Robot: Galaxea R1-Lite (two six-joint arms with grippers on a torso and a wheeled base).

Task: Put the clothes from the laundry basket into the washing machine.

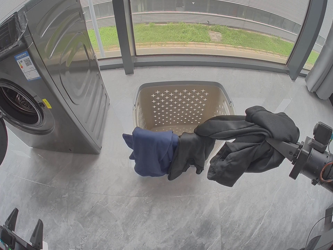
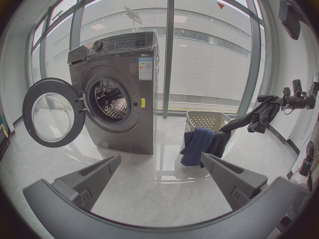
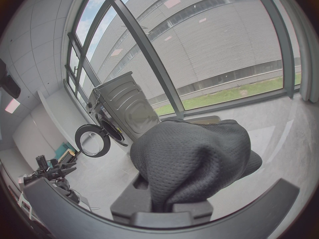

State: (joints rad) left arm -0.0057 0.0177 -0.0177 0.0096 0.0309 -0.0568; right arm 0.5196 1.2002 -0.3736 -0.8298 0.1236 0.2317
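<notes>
From the head view, the job looked barely begun. The right gripper point(image 1: 274, 143) was clenched on a bunched dark garment point(image 1: 249, 146), held up in the air to the right of the laundry basket point(image 1: 180, 84). The garment's long trailing end draped over the basket's near rim, touching a blue garment point(image 1: 152, 151) that hung over the same rim. The inside of the basket showed bare. The washing machine point(image 1: 66, 70) stood well apart on the left. The left gripper point(image 1: 24, 228) sat low and near, its jaws released and holding nothing.

From the left wrist view, the machine's door point(image 2: 53, 112) stood swung wide and the drum point(image 2: 111, 100) looked to have no clothes in it. So I judged both garments were yet to go in.

From the right wrist view, the dark cloth was a fine mesh, limp and crumpled, mounded over the fingers that pinched it. It would likely sag and drag rather than lift clean.
</notes>
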